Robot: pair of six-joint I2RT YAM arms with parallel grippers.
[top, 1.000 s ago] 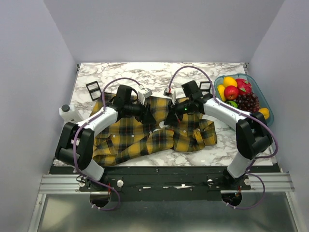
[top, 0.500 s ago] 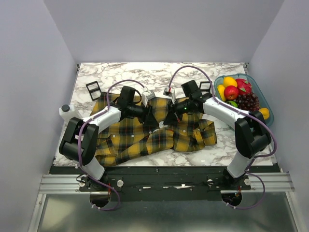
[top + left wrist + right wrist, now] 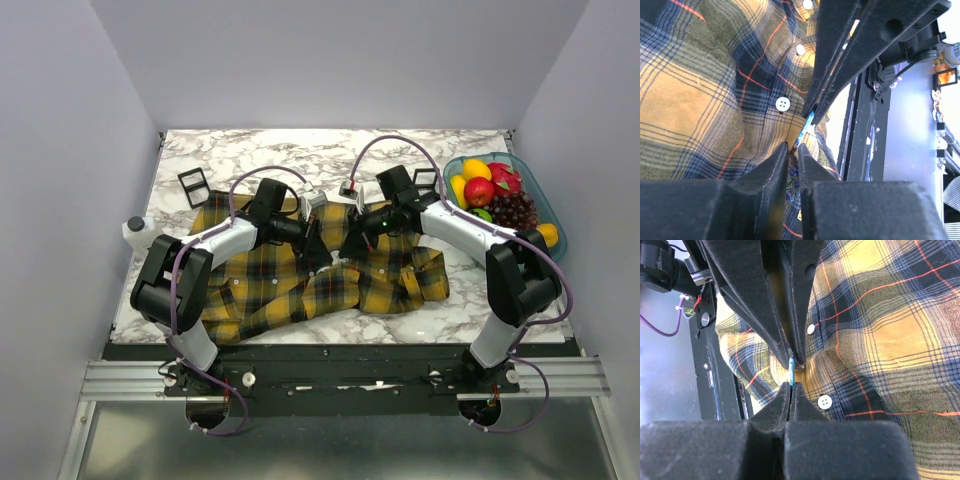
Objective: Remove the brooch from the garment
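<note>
The yellow and navy plaid garment (image 3: 270, 275) lies spread on the marble table. Both grippers meet over its middle. My right gripper (image 3: 791, 387) is shut on the brooch (image 3: 791, 371), which shows edge-on as a thin teal sliver. The left wrist view also shows that teal brooch (image 3: 807, 125), at the tips of the right arm's fingers (image 3: 830, 75). My left gripper (image 3: 793, 152) is nearly shut around the edge of the brooch. From above, the left gripper (image 3: 322, 252) and right gripper (image 3: 343, 248) nearly touch, and the brooch shows as a small whitish shape between them.
A teal tray (image 3: 552, 225) of fruit stands at the right edge. Black square frames (image 3: 192, 186) lie at the back left, with another frame (image 3: 424, 180) near the tray. A small white bottle (image 3: 143, 233) sits left of the shirt. White buttons (image 3: 783, 104) dot the placket.
My left arm has reached rightward to meet the right gripper, and its jaws have narrowed onto the brooch. The right gripper has stayed put, still shut.
</note>
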